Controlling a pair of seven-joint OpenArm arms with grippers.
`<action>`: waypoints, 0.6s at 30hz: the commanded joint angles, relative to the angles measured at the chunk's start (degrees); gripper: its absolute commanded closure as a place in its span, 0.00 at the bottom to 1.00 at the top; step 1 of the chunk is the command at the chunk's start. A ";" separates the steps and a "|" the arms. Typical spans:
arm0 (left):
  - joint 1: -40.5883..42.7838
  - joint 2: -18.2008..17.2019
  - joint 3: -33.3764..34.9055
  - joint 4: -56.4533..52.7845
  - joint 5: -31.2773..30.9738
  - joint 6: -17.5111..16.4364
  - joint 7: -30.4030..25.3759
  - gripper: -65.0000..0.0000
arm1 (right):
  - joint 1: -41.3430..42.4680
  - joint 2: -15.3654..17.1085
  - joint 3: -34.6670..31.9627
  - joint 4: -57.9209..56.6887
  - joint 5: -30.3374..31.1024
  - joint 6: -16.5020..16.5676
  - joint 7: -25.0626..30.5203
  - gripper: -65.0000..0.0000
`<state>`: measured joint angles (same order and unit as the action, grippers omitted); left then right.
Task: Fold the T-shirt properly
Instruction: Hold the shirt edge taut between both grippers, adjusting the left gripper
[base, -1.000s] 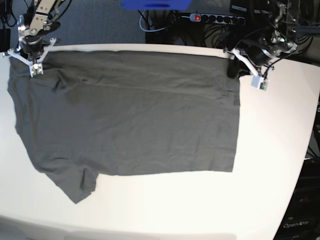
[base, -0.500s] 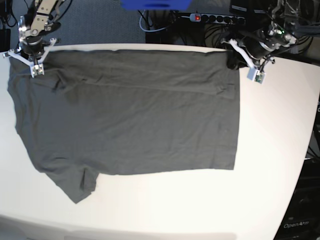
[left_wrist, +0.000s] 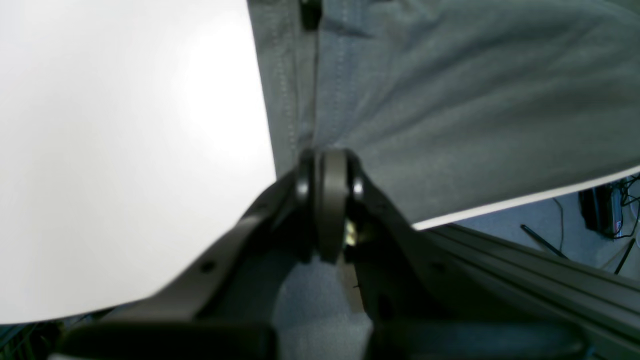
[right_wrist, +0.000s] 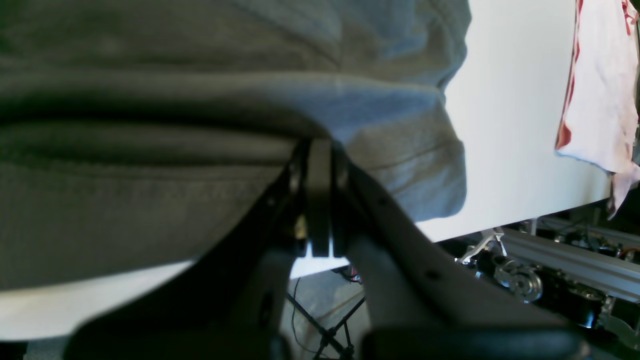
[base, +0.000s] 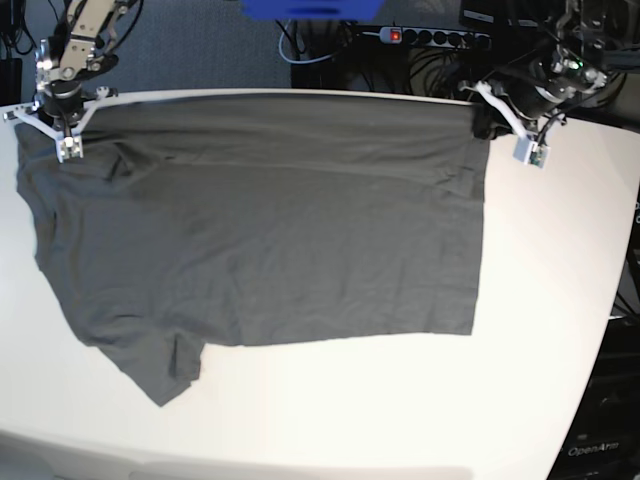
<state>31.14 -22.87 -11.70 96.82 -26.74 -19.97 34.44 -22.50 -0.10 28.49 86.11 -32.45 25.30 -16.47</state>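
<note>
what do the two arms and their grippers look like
Both grippers, left and right, have black fingers with rounded tips. In the base view each carries white bracket struts and a small white wrist camera block, on metal arms with black cabling.

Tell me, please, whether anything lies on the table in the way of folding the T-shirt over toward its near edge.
Nothing visible does. The T-shirt lies spread flat, and the white table around and in front of it is bare. The left gripper and right gripper are each shut on a far corner of the cloth.
</note>
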 joint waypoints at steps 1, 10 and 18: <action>0.12 -0.82 -0.65 0.46 1.47 0.93 0.77 0.95 | -1.72 -2.58 -1.28 -7.73 2.07 14.57 -12.59 1.00; -2.08 -0.64 -0.47 0.55 1.47 0.93 0.77 0.95 | -1.72 -2.50 -1.28 -7.73 2.07 14.57 -12.59 1.00; -2.43 -0.64 -0.56 2.92 1.38 0.93 0.77 0.95 | -1.72 -2.41 -1.28 -7.91 2.07 14.57 -12.59 1.00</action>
<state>28.64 -22.87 -11.90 98.35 -24.73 -18.57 36.32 -22.09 0.21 28.49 85.54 -32.47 25.30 -16.45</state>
